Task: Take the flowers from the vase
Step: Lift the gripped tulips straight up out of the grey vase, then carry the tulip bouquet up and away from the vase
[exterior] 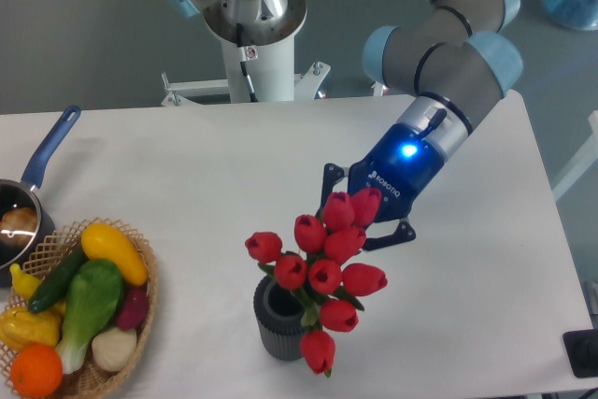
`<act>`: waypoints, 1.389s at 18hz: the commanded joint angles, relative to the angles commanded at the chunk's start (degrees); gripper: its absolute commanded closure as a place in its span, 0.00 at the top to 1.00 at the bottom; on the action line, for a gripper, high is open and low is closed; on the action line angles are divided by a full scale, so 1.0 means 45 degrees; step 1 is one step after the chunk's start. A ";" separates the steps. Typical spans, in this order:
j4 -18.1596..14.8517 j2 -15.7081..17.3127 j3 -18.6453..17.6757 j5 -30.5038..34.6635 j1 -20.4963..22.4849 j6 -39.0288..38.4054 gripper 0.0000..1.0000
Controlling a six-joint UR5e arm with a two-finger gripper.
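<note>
Holding the flowers (322, 273) in our gripper (360, 221), just right of the vase (277, 317).

We squeeze the red bunch tight near the middle of the frame. Its lower blooms hang over the right rim of the dark vase, whose round mouth shows. A basket (131, 348) of vegetables (79, 301) and a pan (23, 217) sit at the left edge of the white table (187, 165).
</note>
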 joint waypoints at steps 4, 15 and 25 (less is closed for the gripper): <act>0.0000 0.0156 0.0039 -0.0176 0.0118 -0.0099 0.07; -0.0020 0.0332 0.0352 -0.1133 0.0646 -0.0899 0.07; -0.0020 0.0566 0.0449 0.2038 0.1855 0.0232 0.00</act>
